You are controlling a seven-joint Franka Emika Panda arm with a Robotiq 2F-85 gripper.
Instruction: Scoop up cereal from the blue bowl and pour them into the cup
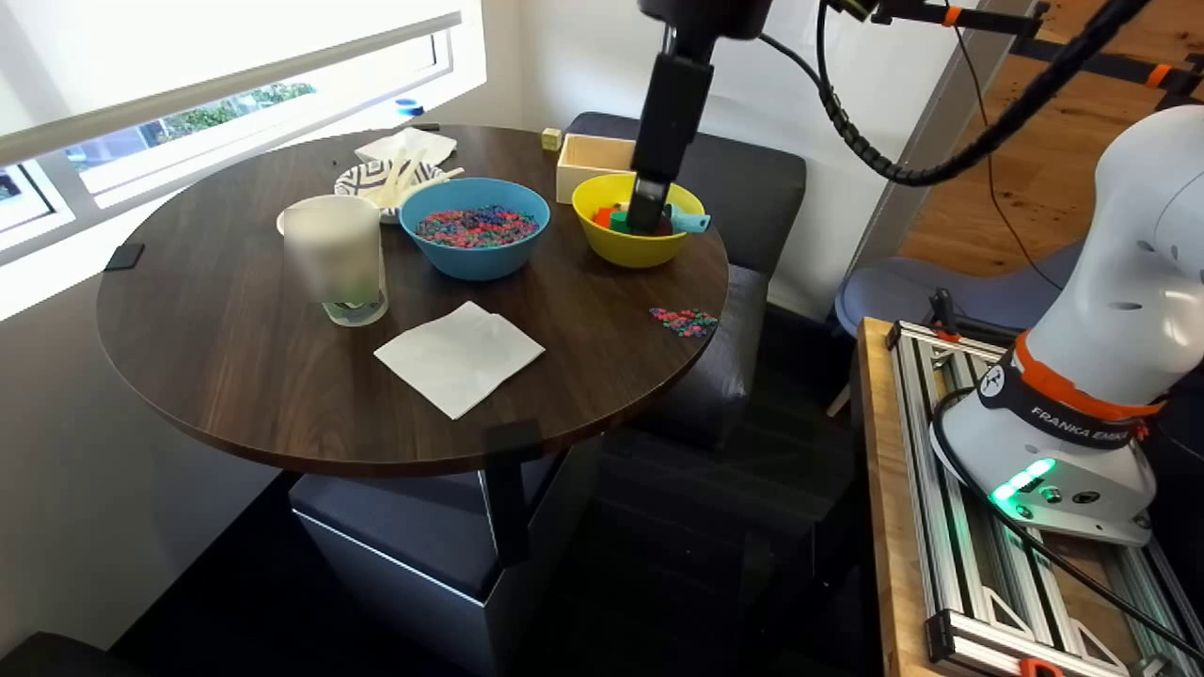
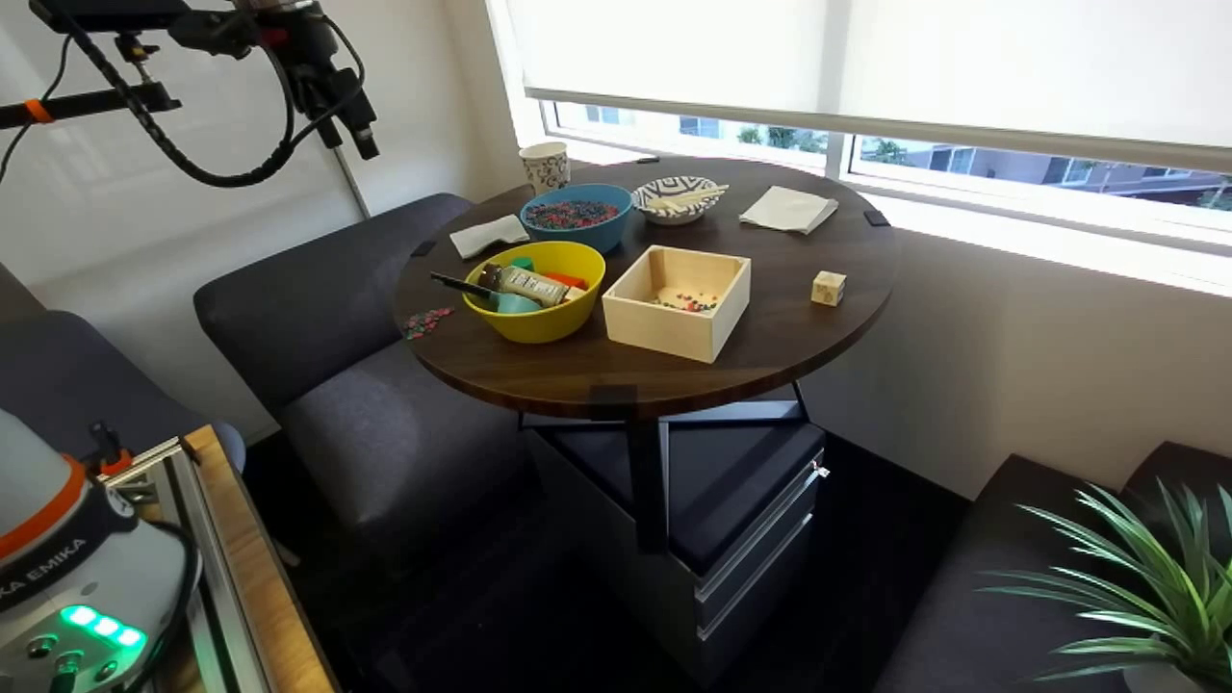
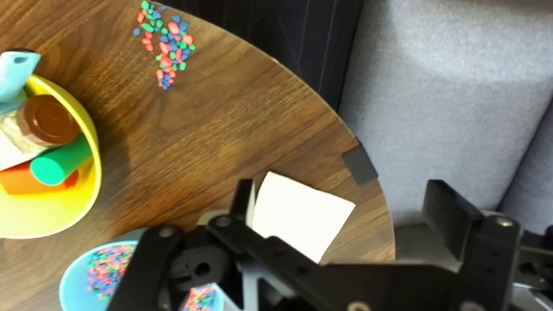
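The cereal point(image 1: 480, 227) is a heap of tiny multicoloured pieces in the blue bowl point(image 1: 475, 261). In the wrist view the blue bowl point(image 3: 75, 285) is partly hidden by my gripper. The off-white cup point(image 2: 546, 166) stands beside the blue bowl; it looks blurred in an exterior view point(image 1: 331, 249). My gripper point(image 3: 345, 207) is open with fingers wide apart and nothing between them. In an exterior view my gripper point(image 2: 349, 141) hangs high, well above table level. A light-blue utensil point(image 3: 17, 73) lies in the yellow bowl point(image 1: 632, 249); its full shape is hidden.
The yellow bowl also holds a brown-capped jar point(image 3: 49, 121), a green thing point(image 3: 60, 160) and an orange one. Loose pieces point(image 3: 170, 47) lie near the table edge. A napkin point(image 1: 461, 357), a wooden box point(image 2: 664, 327), a small wooden block point(image 2: 828, 288) and a patterned bowl point(image 2: 674, 212) stand around.
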